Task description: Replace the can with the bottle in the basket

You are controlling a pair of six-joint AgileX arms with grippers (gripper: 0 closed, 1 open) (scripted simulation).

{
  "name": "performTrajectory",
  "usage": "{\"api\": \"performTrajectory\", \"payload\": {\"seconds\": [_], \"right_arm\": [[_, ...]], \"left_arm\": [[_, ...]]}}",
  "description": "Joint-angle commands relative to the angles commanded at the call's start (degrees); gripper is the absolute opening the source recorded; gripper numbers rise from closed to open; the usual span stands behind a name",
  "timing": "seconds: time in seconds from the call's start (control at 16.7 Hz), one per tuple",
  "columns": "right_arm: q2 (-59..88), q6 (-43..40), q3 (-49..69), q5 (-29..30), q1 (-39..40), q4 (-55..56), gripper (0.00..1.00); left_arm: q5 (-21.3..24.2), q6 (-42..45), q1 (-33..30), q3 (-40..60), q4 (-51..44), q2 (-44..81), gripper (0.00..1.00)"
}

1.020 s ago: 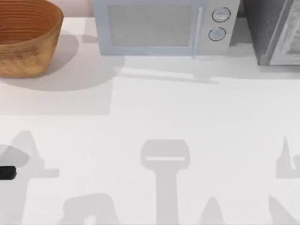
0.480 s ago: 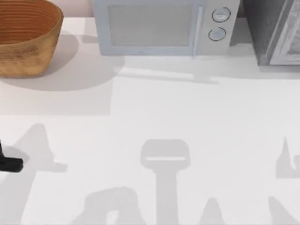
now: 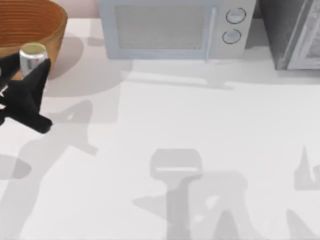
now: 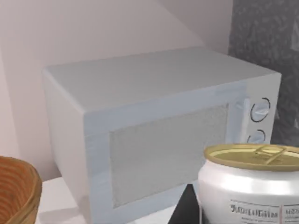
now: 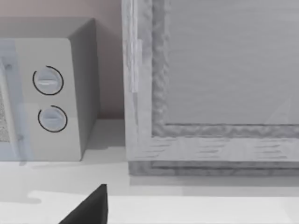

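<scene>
Top view: looking down at white table (image 3: 200, 125), microwave (image 3: 172, 27) along far edge, basket (image 3: 30, 22) at far left corner
Left wrist view: sitting low, close behind can (image 4: 250, 186), facing microwave (image 4: 154, 135) front
Right wrist view: facing grey cabinet (image 5: 210, 84), close
All three sharing microwave dials (image 5: 49, 99)

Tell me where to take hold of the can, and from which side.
Grip the can on its round side wall around mid-height, coming in level from the side: it stands upright, gold top up, and the flat lid likely offers little purchase. The left tool holds it this way, by the basket rim. The right tool idles, facing the grey cabinet.
</scene>
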Motion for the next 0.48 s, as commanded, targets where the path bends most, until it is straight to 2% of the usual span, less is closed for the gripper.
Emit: {"api": "performTrajectory", "payload": {"seconds": [0.48], "right_arm": [[0.00,0.00,0.00,0.00,0.00,0.00,1.00]], "left_arm": [[20.49,-0.02,-5.53,18.91,21.64,40.95,0.00]]}}
